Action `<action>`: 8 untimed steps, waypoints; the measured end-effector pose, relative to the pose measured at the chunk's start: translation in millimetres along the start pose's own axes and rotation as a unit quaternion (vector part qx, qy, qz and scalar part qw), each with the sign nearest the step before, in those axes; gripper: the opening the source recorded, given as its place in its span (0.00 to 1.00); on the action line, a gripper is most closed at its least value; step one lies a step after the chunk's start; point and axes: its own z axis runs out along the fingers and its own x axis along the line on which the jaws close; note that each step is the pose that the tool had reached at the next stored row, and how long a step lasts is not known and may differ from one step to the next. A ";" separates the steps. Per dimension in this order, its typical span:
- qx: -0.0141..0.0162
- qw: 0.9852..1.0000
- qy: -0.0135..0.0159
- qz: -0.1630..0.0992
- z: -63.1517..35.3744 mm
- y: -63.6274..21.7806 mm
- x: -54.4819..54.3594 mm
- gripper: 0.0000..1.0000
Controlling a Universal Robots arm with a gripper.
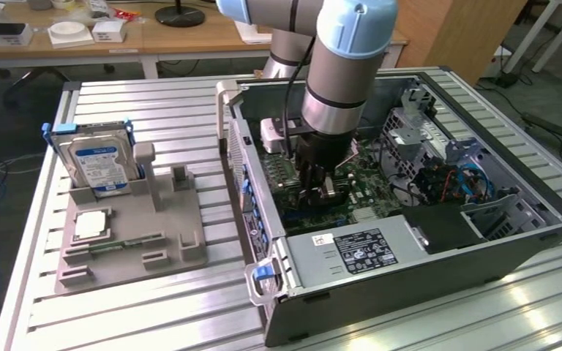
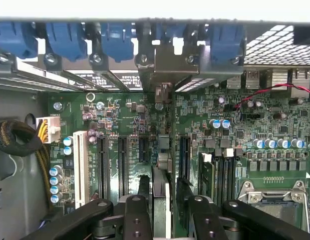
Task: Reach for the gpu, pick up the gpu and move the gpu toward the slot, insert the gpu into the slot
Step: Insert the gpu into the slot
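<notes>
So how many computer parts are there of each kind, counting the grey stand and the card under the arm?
Hard drive, upright on the stand: 1
Processor chip, flat on the stand: 1
Memory stick, flat on the stand: 1
Gpu, on edge inside the case: 1
Total: 4

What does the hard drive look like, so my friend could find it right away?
Find the grey plastic holder tray on the slatted metal table, beside the open black computer case. At its far end stands a silver rectangular hard drive, upright. Only it has a big blue label; the square silver chip and thin green memory stick nearby lie flat.
</notes>
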 end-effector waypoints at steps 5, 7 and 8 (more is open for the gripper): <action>0.000 1.000 0.000 0.000 -0.5 0.0 0.0 0.35; 0.000 1.000 0.000 0.000 -1.1 0.0 0.0 0.35; 0.000 1.000 0.000 0.000 -1.4 0.0 0.0 0.35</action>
